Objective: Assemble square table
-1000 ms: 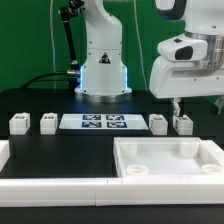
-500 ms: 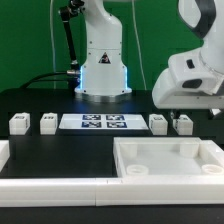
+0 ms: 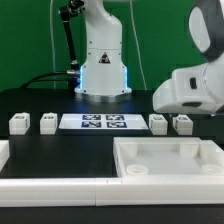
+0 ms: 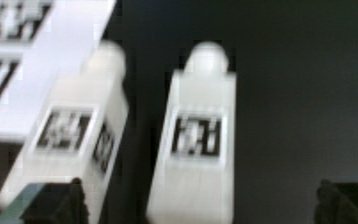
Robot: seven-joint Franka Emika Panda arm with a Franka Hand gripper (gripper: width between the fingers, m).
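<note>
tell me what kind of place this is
Most likely a robotics lab bench: a white robot arm on a black table, the marker board, and tagged white legs set in a row.

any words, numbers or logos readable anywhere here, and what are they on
No words, brands or numbers can be read in either view.
marker board: black-and-white square tags, patterns only, no letters.
leg and neighbouring leg in the wrist view: one square tag on the first, two on the neighbouring one, blurred, pattern only.
table top: no print visible on it.
</note>
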